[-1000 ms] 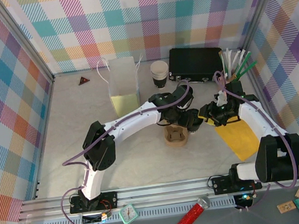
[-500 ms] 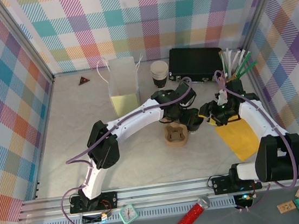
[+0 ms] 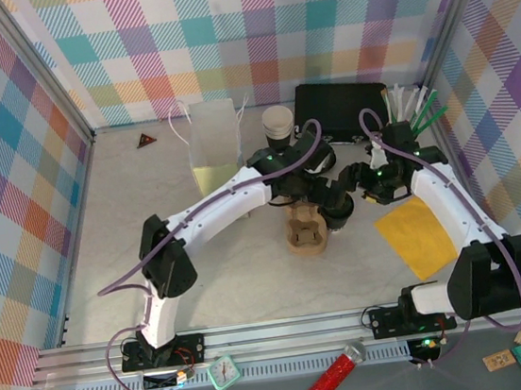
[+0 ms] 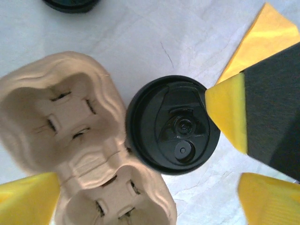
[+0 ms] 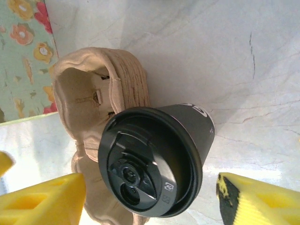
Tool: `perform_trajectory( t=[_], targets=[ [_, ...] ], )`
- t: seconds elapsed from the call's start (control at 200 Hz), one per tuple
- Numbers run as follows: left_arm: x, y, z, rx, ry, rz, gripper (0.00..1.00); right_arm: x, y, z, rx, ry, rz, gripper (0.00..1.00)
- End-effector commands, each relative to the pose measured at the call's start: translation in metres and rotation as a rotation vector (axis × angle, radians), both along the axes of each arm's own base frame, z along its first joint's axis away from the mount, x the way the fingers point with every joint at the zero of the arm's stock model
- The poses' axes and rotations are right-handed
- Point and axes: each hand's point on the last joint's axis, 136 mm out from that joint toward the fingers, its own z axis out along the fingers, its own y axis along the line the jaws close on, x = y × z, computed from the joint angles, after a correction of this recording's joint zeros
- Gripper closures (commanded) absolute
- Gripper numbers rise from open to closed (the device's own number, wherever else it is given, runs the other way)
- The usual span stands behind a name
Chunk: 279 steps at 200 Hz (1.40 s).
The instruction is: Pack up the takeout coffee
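Observation:
The takeout coffee (image 5: pixel 154 164), a dark paper cup with a black lid (image 4: pixel 173 124), stands on the table against the right side of a brown pulp cup carrier (image 4: pixel 70 140). My left gripper (image 4: pixel 147 200) hangs open above the cup and carrier, touching neither. My right gripper (image 5: pixel 150 202) is open too, its yellow fingers (image 5: pixel 42 199) well apart on either side of the cup. In the top view the cup (image 3: pixel 340 211) sits between the left gripper (image 3: pixel 322 195) and the right gripper (image 3: pixel 366 188), beside the carrier (image 3: pixel 306 234).
A clear bag (image 3: pixel 213 144) with handles stands at the back. A lidless paper cup (image 3: pixel 278 126) and a black box (image 3: pixel 340 109) are behind the arms. A yellow sheet (image 3: pixel 418 235) lies to the right. Straws or cutlery (image 3: pixel 413 108) stick up at the back right.
Both grippers have opened and drawn back from the cup toward the rear of the table. The cup now stands free beside the carrier.

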Motion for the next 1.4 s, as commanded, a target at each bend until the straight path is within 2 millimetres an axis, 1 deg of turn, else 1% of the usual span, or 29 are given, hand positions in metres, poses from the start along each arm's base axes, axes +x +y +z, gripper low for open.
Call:
perform_trajectory(
  t=[0.0, 0.065, 0.105, 0.225, 0.3, 0.35, 0.435, 0.495, 0.515, 0.545, 0.61, 0.73, 0.885, 0.96, 1.04, 1.15, 1.27, 1.39],
  targets=[
    [0.015, 0.025, 0.068, -0.119, -0.133, 0.116, 0.0, -0.012, -0.006, 0.006, -0.133, -0.004, 0.028, 0.3],
    [0.012, 0.038, 0.076, -0.125, -0.158, 0.143, 0.0, -0.015, -0.001, 0.009, -0.171, -0.01, 0.053, 0.33],
    [0.011, 0.046, 0.077, -0.12, -0.17, 0.166, 0.0, -0.017, 0.001, 0.009, -0.195, -0.011, 0.062, 0.34],
    [0.005, 0.071, 0.068, -0.089, -0.181, 0.224, 0.0, -0.019, 0.007, 0.002, -0.267, -0.008, 0.094, 0.34],
    [0.001, 0.084, 0.067, -0.079, -0.193, 0.254, 0.0, -0.021, 0.008, -0.005, -0.366, 0.011, 0.121, 0.33],
    [-0.001, 0.091, 0.068, -0.076, -0.199, 0.27, 0.0, -0.022, 0.011, -0.009, -0.416, 0.021, 0.15, 0.28],
    [-0.003, 0.103, 0.072, -0.067, -0.217, 0.294, 0.0, -0.022, 0.009, -0.016, -0.507, 0.032, 0.171, 0.18],
    [-0.005, 0.109, 0.074, -0.063, -0.23, 0.305, 0.0, -0.02, 0.012, -0.021, -0.533, 0.031, 0.195, 0.13],
    [-0.005, 0.11, 0.074, -0.061, -0.232, 0.306, 0.0, -0.019, 0.013, -0.022, -0.541, 0.033, 0.2, 0.07],
    [-0.005, 0.112, 0.074, -0.061, -0.235, 0.31, 0.0, -0.018, 0.015, -0.023, -0.55, 0.033, 0.21, 0.05],
    [-0.006, 0.115, 0.075, -0.059, -0.235, 0.317, 0.0, -0.015, 0.02, -0.026, -0.556, 0.037, 0.225, 0.0],
    [-0.008, 0.119, 0.072, -0.045, -0.229, 0.323, 0.0, -0.011, 0.029, -0.032, -0.556, 0.04, 0.251, 0.01],
    [-0.009, 0.12, 0.069, -0.042, -0.224, 0.326, 0.0, -0.008, 0.035, -0.048, -0.551, 0.079, 0.268, 0.01],
    [-0.008, 0.12, 0.07, -0.045, -0.225, 0.328, 0.0, -0.008, 0.035, -0.052, -0.552, 0.091, 0.267, 0.01],
    [-0.008, 0.119, 0.07, -0.046, -0.223, 0.324, 0.0, -0.008, 0.033, -0.053, -0.564, 0.089, 0.259, 0.01],
    [-0.007, 0.117, 0.068, -0.045, -0.219, 0.322, 0.0, -0.008, 0.023, -0.052, -0.603, 0.087, 0.245, 0.01],
    [-0.006, 0.113, 0.068, -0.048, -0.215, 0.315, 0.0, -0.008, 0.008, -0.053, -0.623, 0.098, 0.211, 0.04],
    [-0.005, 0.111, 0.068, -0.047, -0.212, 0.31, 0.0, -0.007, -0.006, -0.055, -0.626, 0.109, 0.181, 0.04]
  ],
)
